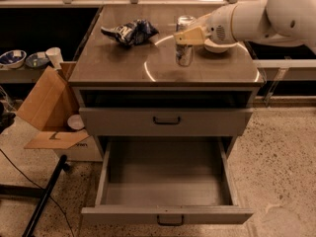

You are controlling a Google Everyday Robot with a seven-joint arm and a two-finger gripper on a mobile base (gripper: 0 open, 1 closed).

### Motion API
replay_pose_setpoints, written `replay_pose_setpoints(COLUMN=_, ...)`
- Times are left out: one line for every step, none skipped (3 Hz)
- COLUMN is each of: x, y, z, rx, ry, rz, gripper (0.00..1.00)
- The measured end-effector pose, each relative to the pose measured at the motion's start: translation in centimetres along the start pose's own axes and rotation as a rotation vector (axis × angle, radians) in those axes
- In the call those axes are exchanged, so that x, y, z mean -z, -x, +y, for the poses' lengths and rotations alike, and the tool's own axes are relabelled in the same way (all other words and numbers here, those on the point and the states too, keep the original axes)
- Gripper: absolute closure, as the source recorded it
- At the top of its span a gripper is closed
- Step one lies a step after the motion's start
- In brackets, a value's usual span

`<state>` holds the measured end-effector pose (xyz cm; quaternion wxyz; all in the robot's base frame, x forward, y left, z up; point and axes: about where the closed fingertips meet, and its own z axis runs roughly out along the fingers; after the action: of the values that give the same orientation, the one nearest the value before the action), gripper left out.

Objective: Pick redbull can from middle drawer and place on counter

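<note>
Redbull can [183, 58]: upright on tabletop [123, 65], gripper [184, 37] clasping its upper body; release slowly so you don't tip it.

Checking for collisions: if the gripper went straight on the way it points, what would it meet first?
The redbull can on the counter: the gripper is right at it. Past the can, likely the snack bag, though depth is unclear.

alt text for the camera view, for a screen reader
A white robot arm reaches in from the right, its gripper at a redbull can standing upright on the counter. Below, the open drawer shows only its grey floor. A dark blue snack bag lies at the counter's back left.
</note>
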<state>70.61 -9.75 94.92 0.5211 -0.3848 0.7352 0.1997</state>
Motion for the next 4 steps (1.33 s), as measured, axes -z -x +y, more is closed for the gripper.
replay_pose_setpoints(x=-1.2, y=-0.9, z=0.0, rx=0.012, ry=0.013, rz=-0.043, gripper=1.00)
replay_pose_setpoints(x=-2.0, y=-1.5, z=0.0, rx=0.017, ry=0.026, rz=-0.061, gripper=1.00)
replay_pose_setpoints(x=-2.3, y=-1.7, z=0.0, rx=0.017, ry=0.034, rz=-0.058, gripper=0.82)
replay_pose_setpoints(x=-2.4, y=-2.0, z=0.0, rx=0.010, ry=0.043, rz=-0.046, gripper=0.59)
